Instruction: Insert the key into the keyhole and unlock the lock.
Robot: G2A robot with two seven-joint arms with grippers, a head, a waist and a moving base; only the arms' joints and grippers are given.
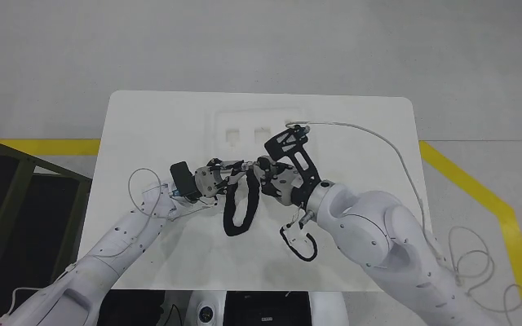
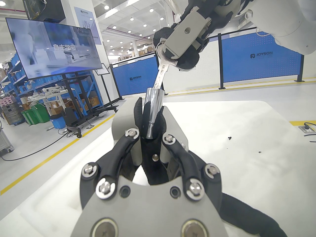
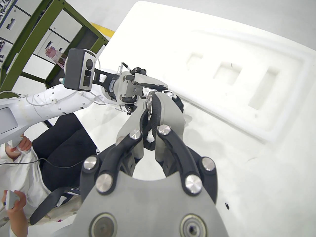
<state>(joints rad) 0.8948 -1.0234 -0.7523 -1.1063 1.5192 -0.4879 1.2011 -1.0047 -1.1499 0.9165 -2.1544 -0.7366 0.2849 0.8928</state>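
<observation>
The lock cylinder (image 2: 153, 101) is pinched by the left gripper (image 2: 150, 111); the key (image 2: 161, 75), clamped by the right gripper (image 2: 176, 48), is entered in its keyhole (image 2: 156, 89).

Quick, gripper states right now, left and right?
Left gripper: closed, holding the lock by its chrome barrel.
Right gripper: closed, holding the key, its tip in the keyhole.
</observation>
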